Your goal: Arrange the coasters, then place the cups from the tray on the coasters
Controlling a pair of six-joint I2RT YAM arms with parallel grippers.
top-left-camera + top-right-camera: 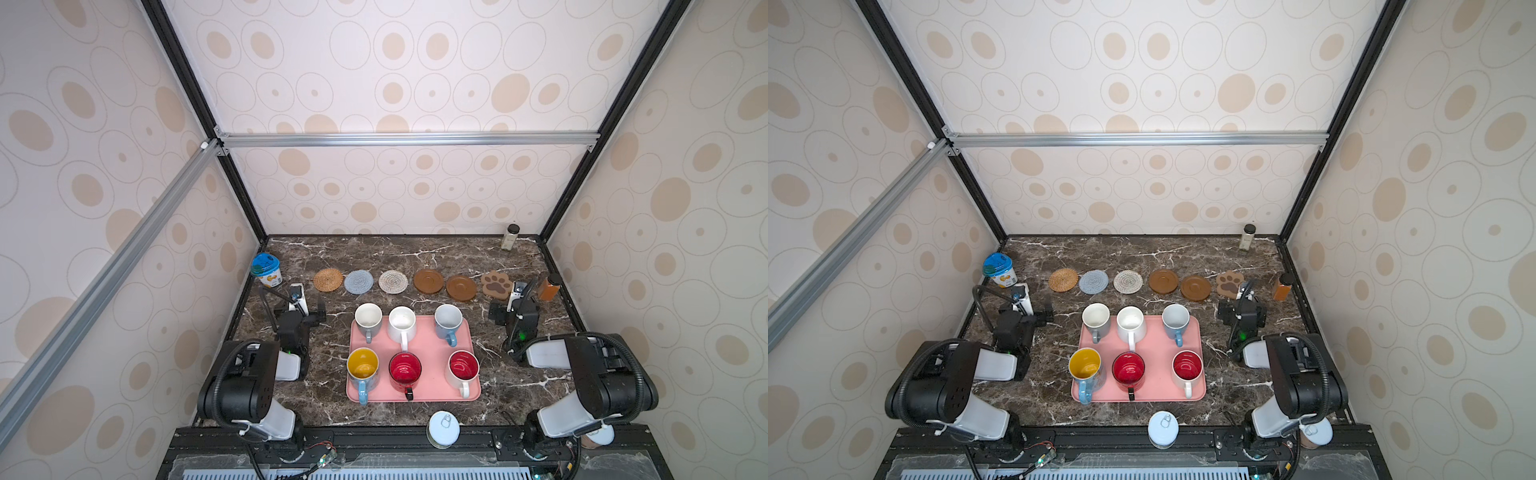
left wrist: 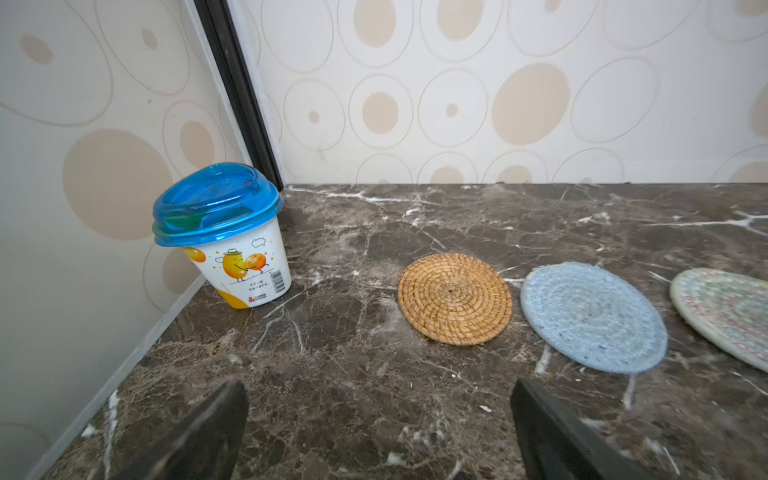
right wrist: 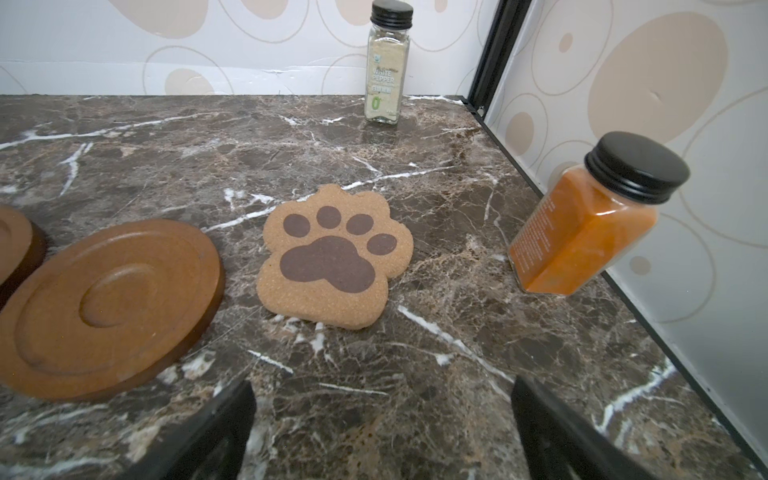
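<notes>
Six coasters lie in a row at the back of the table: tan rattan [image 1: 328,279], grey-blue knit [image 1: 359,282], cream woven [image 1: 393,281], two brown wooden discs [image 1: 428,281] [image 1: 461,287] and a paw shape [image 1: 496,284]. In front, the pink tray [image 1: 419,392] holds six cups: grey [image 1: 368,319], white [image 1: 402,322], light blue [image 1: 448,321], blue with yellow inside [image 1: 363,368], red [image 1: 405,370], white with red inside [image 1: 463,369]. My left gripper [image 2: 378,386] hovers open before the rattan coaster [image 2: 455,298]. My right gripper [image 3: 382,386] hovers open before the paw coaster [image 3: 334,255]. Both are empty.
A blue-lidded tub [image 1: 266,269] stands at the back left wall. A white pepper jar [image 1: 510,237] sits in the back right corner, and an orange spice jar [image 1: 548,286] by the right wall. A round white can lid [image 1: 444,428] rests at the front edge.
</notes>
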